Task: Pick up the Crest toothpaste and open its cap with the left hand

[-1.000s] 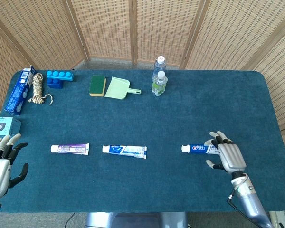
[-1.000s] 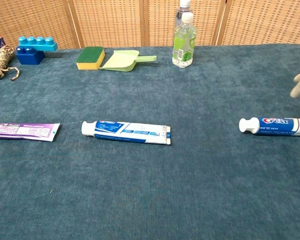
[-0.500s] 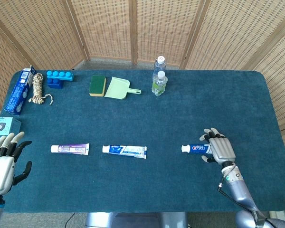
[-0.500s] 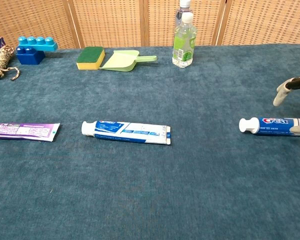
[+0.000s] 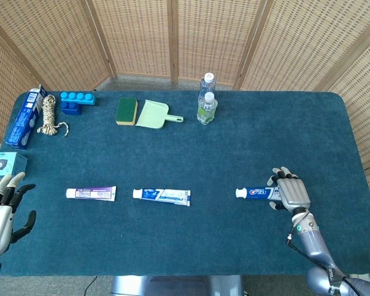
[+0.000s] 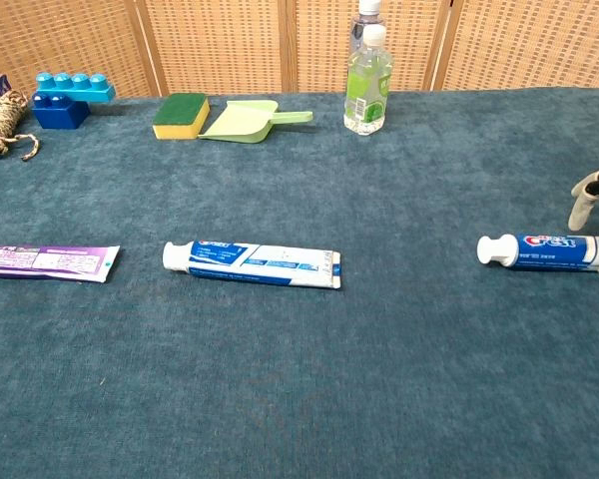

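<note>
Since half a second ago the right hand has slid a little toward three o'clock along the Crest toothpaste and settled lower over the tube's tail, while the left hand has stayed put at the near table edge. Nearest the robot, at about eight o'clock, that left hand hangs off the blue table with its fingers spread and nothing in them. At about four o'clock the right hand lies palm-down over the tail of the tube, fingers draped on it; whether they have closed around it I cannot tell. The tube lies flat on the cloth, white cap pointing toward nine o'clock. The step in hand looks like the grasp before the lift. Next, the fingers need to wrap the tail firmly and raise it with the cap left exposed toward the left hand, which must then cross over to reach it.
</note>
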`<act>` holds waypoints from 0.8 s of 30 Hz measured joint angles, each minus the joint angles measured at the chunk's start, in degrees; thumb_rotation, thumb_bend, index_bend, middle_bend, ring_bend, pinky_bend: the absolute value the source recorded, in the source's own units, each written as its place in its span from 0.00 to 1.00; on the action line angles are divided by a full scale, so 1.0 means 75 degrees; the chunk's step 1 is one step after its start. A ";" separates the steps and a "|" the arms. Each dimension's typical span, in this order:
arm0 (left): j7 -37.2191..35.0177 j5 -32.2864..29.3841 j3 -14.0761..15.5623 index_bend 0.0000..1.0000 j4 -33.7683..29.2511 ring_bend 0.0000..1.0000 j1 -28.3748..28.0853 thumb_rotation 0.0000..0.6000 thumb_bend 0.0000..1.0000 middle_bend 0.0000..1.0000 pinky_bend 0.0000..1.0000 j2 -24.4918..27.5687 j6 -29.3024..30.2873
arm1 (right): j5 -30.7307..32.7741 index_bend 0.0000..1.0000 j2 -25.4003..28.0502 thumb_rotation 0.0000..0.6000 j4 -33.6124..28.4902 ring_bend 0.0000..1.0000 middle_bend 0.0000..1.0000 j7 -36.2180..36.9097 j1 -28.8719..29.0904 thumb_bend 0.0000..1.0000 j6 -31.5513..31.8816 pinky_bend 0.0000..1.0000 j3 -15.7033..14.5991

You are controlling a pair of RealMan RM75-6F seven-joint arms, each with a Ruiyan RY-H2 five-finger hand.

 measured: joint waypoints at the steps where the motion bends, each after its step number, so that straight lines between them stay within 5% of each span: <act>1: -0.0004 0.0007 0.0007 0.22 -0.0001 0.04 0.0008 1.00 0.40 0.10 0.00 0.0003 0.0012 | -0.0004 0.36 -0.0004 1.00 0.0034 0.07 0.16 0.0024 0.0006 0.23 -0.0013 0.22 -0.0010; 15: -0.0082 0.0093 0.0073 0.22 0.0051 0.03 0.0086 1.00 0.40 0.10 0.00 -0.0003 0.0144 | 0.0400 0.43 0.0051 1.00 0.0136 0.09 0.17 -0.0158 0.0281 0.28 -0.0399 0.22 -0.0081; 21: -0.0154 0.0115 0.0071 0.22 0.0079 0.02 0.0130 1.00 0.40 0.09 0.00 0.0016 0.0238 | 0.0509 0.59 -0.0035 1.00 0.0148 0.18 0.27 -0.0243 0.0431 0.33 -0.0501 0.28 -0.0104; 24: -0.0181 0.0139 0.0088 0.22 0.0086 0.02 0.0151 1.00 0.40 0.09 0.00 0.0022 0.0261 | 0.0520 0.69 -0.0098 1.00 0.0175 0.28 0.38 -0.0273 0.0503 0.38 -0.0539 0.39 -0.0114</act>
